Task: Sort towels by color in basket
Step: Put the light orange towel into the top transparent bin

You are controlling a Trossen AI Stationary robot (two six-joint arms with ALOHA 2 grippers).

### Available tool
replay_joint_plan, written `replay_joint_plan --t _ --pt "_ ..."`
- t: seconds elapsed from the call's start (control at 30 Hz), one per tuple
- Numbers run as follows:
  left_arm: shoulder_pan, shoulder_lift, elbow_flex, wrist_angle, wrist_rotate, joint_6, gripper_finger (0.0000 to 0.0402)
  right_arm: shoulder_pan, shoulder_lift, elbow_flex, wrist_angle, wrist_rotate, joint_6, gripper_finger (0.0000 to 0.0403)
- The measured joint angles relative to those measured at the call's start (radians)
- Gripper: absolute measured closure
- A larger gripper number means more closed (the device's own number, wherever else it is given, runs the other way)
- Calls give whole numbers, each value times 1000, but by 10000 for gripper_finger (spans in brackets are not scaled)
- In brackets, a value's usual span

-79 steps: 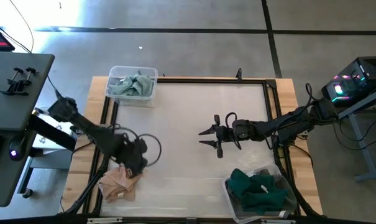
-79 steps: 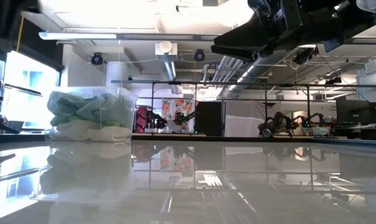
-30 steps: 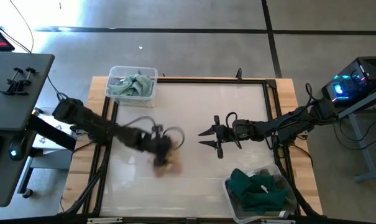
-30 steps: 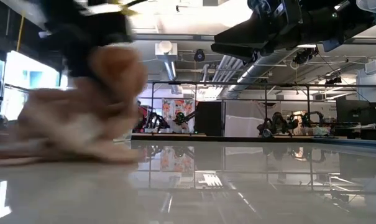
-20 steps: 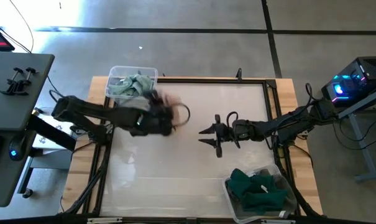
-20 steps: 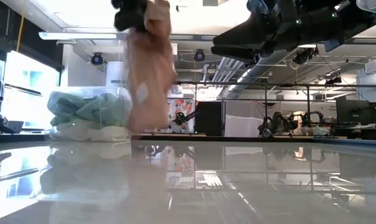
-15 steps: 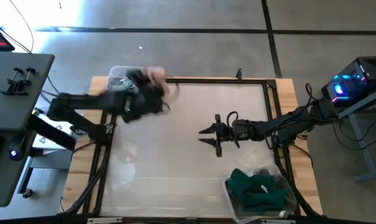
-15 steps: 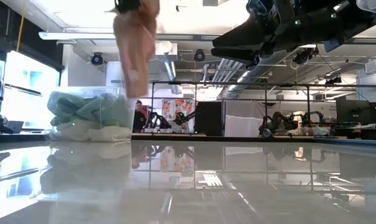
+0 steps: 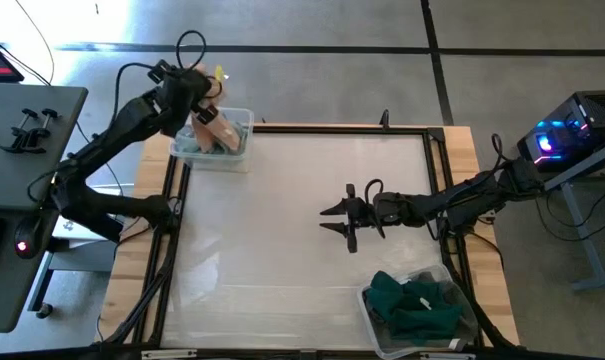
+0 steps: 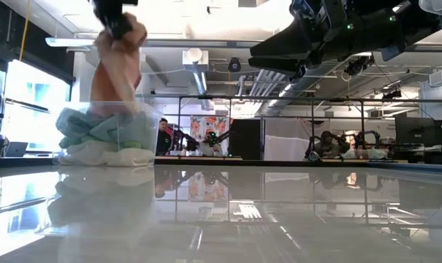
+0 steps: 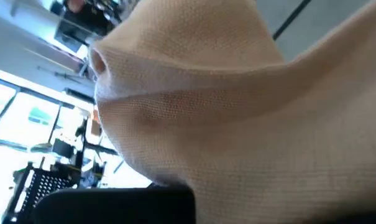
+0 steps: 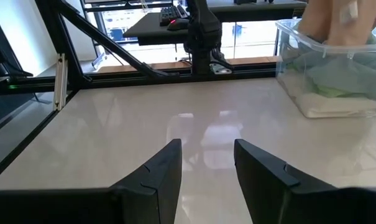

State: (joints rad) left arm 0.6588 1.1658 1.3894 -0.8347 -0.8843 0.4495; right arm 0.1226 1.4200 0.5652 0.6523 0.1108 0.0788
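Note:
My left gripper point(image 9: 200, 106) holds a peach towel point(image 9: 214, 128) above the clear bin point(image 9: 244, 150) at the table's far left; the bin holds pale mint and white towels point(image 10: 104, 135). In the low view the peach towel point(image 10: 117, 69) hangs from the gripper down into the bin. It fills the left wrist view point(image 11: 250, 112). My right gripper point(image 9: 338, 220) is open and empty over the table's middle right. A second clear bin point(image 9: 377, 328) at the near right holds dark teal towels point(image 9: 414, 303). My left gripper holds the peach towel by its bunched upper end point(image 10: 122, 33) from above. The towel hangs below the fingers, and its lower end point(image 10: 107, 102) reaches into the bin onto the mint towels. The fingers themselves are hidden by the cloth in the wrist view.
A black frame point(image 9: 342, 130) runs round the white table top. The wide middle of the table point(image 9: 282, 230) is bare and glossy. A grey side table point(image 9: 22, 130) stands to the left; a person shows far off in the room behind point(image 10: 164, 135).
My left gripper has swung fast from the table's near left toward the far left corner, carrying the peach towel, which was lifted clear of the table and now hangs over and into the far-left bin. My right gripper has kept still.

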Motion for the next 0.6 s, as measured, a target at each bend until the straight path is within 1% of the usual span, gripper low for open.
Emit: replay_joint_plan --t 0.13,0.2,0.33,0.47,0.53,0.6 --pt "129 -8 -152 177 140 79 394 0 0 0 -10 0 0 258" --pt "169 -4 -217 209 221 95 394 0 0 0 -17 0 2 258" --pt "202 14 -308 183 414 73 394 0 0 0 -24 0 2 258" --pt "214 26 -355 120 608 49 394 -1 0 0 -23 10 0 258" --pt "223 26 -379 118 672 47 394 -1 0 0 -24 27 0 258" --pt "243 26 -403 129 713 42 394 -2 0 0 -23 41 0 258"
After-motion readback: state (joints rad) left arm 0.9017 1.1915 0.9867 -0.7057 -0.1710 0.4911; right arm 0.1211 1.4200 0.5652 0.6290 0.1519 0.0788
